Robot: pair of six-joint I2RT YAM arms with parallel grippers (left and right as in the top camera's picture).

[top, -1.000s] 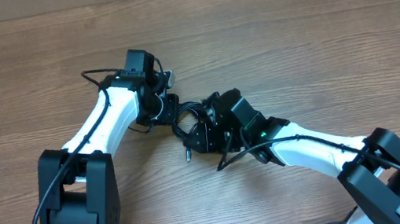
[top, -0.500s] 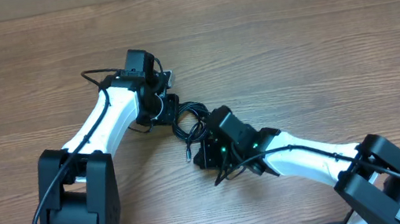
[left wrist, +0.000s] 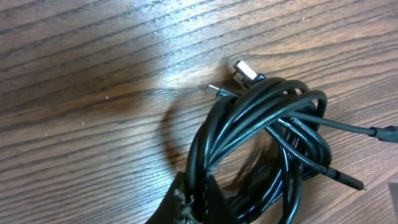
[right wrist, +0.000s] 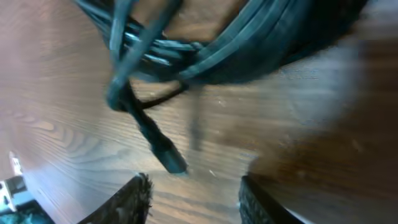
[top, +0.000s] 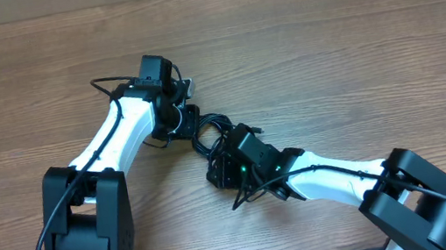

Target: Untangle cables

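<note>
Desk (left wrist: 93, 74) is brown wood grain, real or laminate I can't tell, smooth with a soft satin sheen where the light hits. The cables (left wrist: 249, 118) have smooth black jackets that look like rubbery plastic and are pretty glossy. Their plug tips (left wrist: 244, 70) are bright silvery metal. The left hand (left wrist: 194, 198) looks matt black with a rough, frayed edge. Arm shells (top: 118, 132) are glossy white plastic.

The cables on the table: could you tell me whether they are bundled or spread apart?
Bundled: the cables loop over one another in one coil, plug tips poking out.
</note>
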